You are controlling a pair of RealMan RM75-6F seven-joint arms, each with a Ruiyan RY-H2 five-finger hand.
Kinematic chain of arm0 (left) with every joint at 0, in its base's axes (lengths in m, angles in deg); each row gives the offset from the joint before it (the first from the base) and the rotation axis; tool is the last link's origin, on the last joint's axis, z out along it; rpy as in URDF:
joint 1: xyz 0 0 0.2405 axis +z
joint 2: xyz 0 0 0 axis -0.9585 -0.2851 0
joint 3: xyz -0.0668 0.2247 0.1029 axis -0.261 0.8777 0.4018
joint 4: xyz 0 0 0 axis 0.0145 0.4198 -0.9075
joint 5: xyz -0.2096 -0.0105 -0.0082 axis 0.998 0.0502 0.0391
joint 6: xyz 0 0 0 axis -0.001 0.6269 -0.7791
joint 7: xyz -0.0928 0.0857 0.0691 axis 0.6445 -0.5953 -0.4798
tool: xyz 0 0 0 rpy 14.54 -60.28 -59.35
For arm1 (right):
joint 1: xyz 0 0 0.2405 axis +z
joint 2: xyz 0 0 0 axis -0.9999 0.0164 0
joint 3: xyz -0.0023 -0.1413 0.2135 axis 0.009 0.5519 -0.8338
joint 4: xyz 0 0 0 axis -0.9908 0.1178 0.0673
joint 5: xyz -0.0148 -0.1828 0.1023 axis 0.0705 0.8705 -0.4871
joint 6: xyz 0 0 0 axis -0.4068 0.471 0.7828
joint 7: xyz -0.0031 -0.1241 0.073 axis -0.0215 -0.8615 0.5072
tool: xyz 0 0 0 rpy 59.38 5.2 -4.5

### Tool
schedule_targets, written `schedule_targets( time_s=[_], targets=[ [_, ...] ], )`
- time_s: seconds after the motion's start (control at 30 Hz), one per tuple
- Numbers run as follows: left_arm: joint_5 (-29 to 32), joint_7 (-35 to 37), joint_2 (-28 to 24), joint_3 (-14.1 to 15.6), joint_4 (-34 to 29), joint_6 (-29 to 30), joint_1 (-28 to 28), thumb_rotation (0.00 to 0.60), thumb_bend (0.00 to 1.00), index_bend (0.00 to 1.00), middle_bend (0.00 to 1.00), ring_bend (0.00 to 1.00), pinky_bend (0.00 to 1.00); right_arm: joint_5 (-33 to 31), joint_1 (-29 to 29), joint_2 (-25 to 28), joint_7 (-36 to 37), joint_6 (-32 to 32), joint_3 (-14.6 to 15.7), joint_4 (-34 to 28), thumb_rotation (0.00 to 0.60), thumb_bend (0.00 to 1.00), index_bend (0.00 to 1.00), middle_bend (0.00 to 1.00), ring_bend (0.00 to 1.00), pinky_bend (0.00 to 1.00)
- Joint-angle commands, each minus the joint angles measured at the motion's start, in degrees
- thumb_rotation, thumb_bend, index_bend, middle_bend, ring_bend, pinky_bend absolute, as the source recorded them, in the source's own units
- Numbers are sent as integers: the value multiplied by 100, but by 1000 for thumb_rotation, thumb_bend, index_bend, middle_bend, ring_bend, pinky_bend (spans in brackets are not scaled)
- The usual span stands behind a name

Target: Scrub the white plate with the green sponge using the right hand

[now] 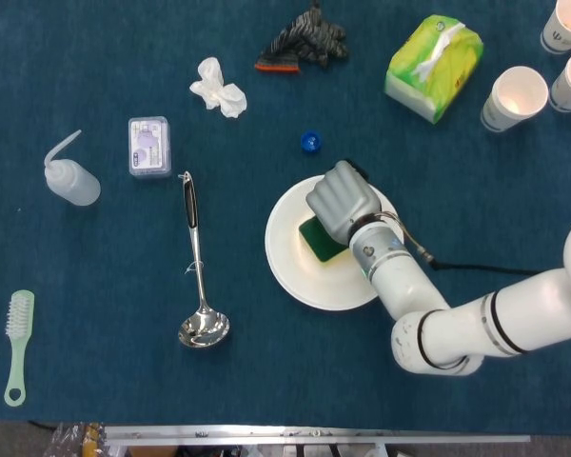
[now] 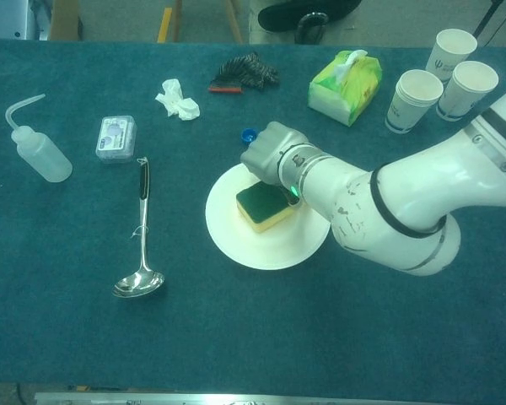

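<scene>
The white plate [image 1: 300,276] [image 2: 236,240] lies on the blue cloth, right of the middle. On it rests the green sponge [image 1: 319,240] [image 2: 266,205], green face up with a yellow underside. My right hand [image 1: 343,198] [image 2: 270,152] comes in from the right over the plate's far rim. Its fingers are curled down over the sponge's far end and hold it against the plate. The fingertips are hidden under the hand. My left hand shows in neither view.
A steel ladle [image 1: 198,286] lies left of the plate, and a blue bottle cap [image 1: 310,142] sits just beyond it. Further off are a tissue pack [image 1: 433,67], paper cups [image 1: 512,97], a squeeze bottle [image 1: 71,176], a small clear box [image 1: 149,145], a crumpled tissue [image 1: 219,89] and a brush [image 1: 17,343].
</scene>
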Motion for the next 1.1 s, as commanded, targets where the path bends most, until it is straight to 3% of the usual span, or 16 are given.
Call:
schedule_targets(
  time_s=[0.03, 0.33, 0.7, 0.93, 1.1],
  targets=[
    [8, -15, -13, -11, -15, 22, 9, 600, 400, 170, 161, 135, 126, 167, -64, 214, 160, 58, -104, -199, 600, 87, 492, 421, 337, 391],
    [-10, -71, -15, -11, -58, 14, -4, 600, 400, 170, 162, 135, 126, 481, -321, 855, 529, 134, -54, -775, 600, 87, 492, 421, 337, 391],
    [43, -146, 41, -62, -62, -73, -73, 600, 400, 170, 162, 135, 126, 1409, -1165, 1985, 1494, 187, 568, -1472, 600, 87, 492, 421, 338, 391],
    [6, -238, 109, -71, -106, -222, -195, 600, 400, 170, 162, 135, 126, 2046, -1699, 2368, 2114, 49, 884, -1454, 600, 87, 492, 414, 332, 391],
    [34, -250, 130, -69, -97, -234, -200, 600, 400, 170, 161, 135, 126, 2113, -1918, 2393, 2328, -91, 975, -1235, 600, 87, 459, 398, 314, 391]
  ],
)
